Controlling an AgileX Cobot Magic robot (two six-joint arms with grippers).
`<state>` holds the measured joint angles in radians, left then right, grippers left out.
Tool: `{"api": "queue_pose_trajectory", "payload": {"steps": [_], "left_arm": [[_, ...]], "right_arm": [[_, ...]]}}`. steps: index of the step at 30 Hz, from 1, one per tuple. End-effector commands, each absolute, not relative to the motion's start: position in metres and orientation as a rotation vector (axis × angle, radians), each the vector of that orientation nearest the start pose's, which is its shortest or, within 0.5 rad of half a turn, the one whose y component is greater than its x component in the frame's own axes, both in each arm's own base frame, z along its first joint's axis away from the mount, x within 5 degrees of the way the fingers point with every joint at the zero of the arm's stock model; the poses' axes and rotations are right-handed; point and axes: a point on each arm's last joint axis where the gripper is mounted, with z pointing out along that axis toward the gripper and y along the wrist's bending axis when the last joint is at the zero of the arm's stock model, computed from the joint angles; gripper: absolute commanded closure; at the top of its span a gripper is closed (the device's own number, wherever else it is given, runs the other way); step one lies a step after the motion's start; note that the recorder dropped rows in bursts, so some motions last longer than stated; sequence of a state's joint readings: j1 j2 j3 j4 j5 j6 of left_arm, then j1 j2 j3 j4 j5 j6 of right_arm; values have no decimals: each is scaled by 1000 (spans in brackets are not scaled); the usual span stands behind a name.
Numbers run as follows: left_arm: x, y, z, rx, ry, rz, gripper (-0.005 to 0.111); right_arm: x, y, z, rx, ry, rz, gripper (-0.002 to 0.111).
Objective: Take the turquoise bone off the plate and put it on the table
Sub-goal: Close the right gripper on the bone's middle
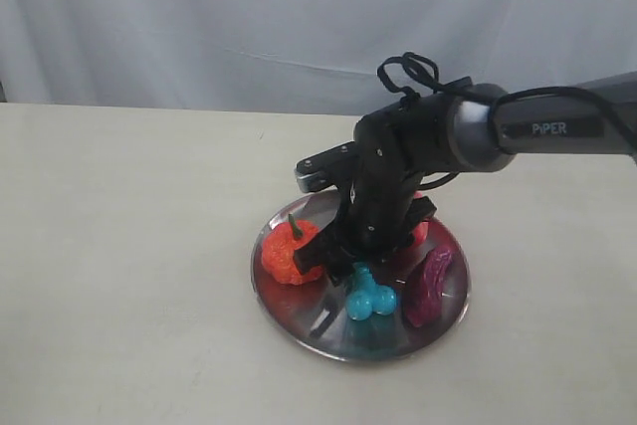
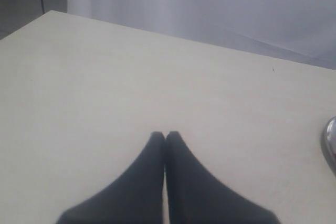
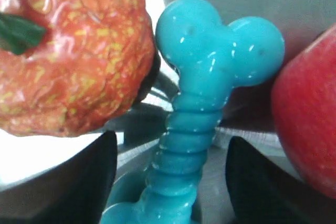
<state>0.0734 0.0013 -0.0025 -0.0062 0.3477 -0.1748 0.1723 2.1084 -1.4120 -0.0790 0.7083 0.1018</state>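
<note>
Pale drapery point(image 1: 199, 17) hangs behind the cream tabletop point(image 1: 119, 246), and the shiny silver plate point(image 1: 299, 323) sits on that surface with four toys on it. The turquoise bone point(image 1: 370, 298) is on the plate, toward its front edge, with an orange pumpkin toy point(image 1: 287, 251) on the plate's left side and a dark purple-red oblong toy point(image 1: 430, 288) on its right side. A red apple toy point(image 1: 420, 231) lies farther back on the plate, mostly hidden behind my arm.

My right tool point(image 1: 353, 268) is down over the middle of the plate, pointing at the bone. Its jaws are spread. In the right wrist view the two dark fingers point(image 3: 79, 182) stand on either side of the bone's ribbed shaft, with a gap showing between each finger and the shaft. One knobby end of the bone reaches past the fingertips, just beside the pumpkin toy and close to the apple toy.

My left tool point(image 2: 166, 141) is off the plate, over bare tabletop. Its jaws are pressed together, tips meeting, with nothing between them. Only a sliver of the plate's rim shows at the edge of the left wrist view.
</note>
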Motion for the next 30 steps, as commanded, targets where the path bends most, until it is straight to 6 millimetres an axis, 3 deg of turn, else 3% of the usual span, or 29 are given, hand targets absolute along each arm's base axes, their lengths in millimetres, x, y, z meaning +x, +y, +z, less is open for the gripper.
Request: {"api": "queue_pose_trajectory", "payload": {"steps": [1, 16, 23, 30], "left_arm": [[53, 4, 182, -232, 1812, -70, 107], [53, 4, 182, -232, 1812, -70, 107], [53, 4, 182, -232, 1812, -70, 107], [53, 4, 182, -232, 1812, -70, 107]], "right_arm": [[417, 68, 133, -192, 2844, -47, 50], [419, 68, 133, -178, 2830, -44, 53], [416, 67, 133, -178, 2854, -51, 106], [416, 67, 148, -138, 2822, -39, 109]]}}
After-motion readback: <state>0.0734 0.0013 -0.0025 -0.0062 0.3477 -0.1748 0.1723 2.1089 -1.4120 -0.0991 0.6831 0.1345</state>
